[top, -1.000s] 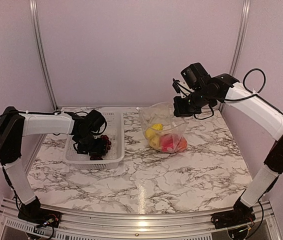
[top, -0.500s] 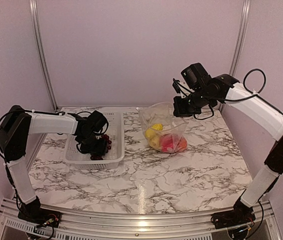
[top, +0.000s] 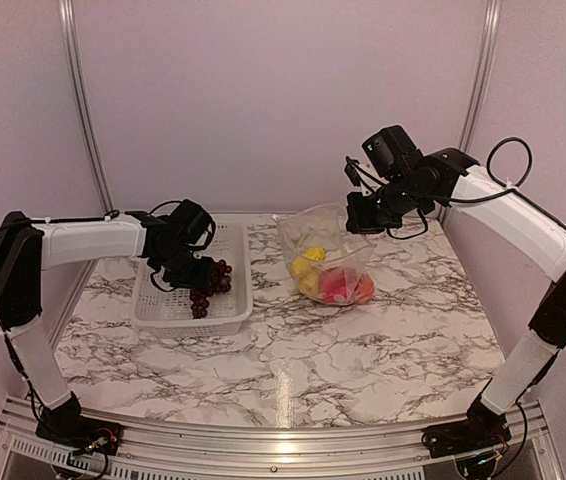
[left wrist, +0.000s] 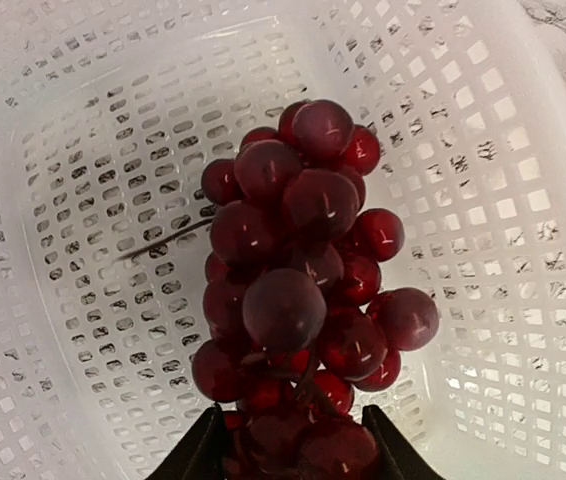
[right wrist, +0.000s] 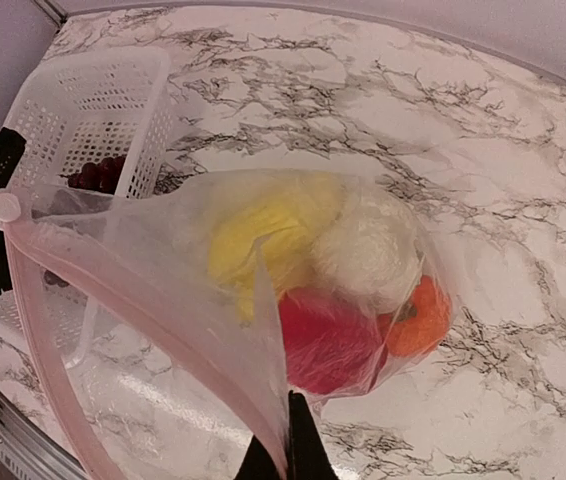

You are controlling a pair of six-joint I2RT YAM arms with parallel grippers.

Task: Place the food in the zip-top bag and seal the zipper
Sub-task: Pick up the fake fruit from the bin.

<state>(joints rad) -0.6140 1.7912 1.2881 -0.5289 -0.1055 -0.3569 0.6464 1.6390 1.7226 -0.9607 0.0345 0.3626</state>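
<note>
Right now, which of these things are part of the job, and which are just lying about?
Part of the job: grape bunch, with the left gripper closing on it; zip-top bag and its zipper, held up by the right gripper; yellow piece, whitish piece, red piece and orange fruit inside the bag.
Just lying about: white basket, marble table.

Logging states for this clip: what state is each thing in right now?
grape bunch: not yet gripped, lying in the basket.
left gripper: closing on grape bunch.
right gripper: shut on zip-top bag's edge.
zip-top bag: open, mouth held up, other food inside.
zipper: unsealed.
basket: upright.
</note>
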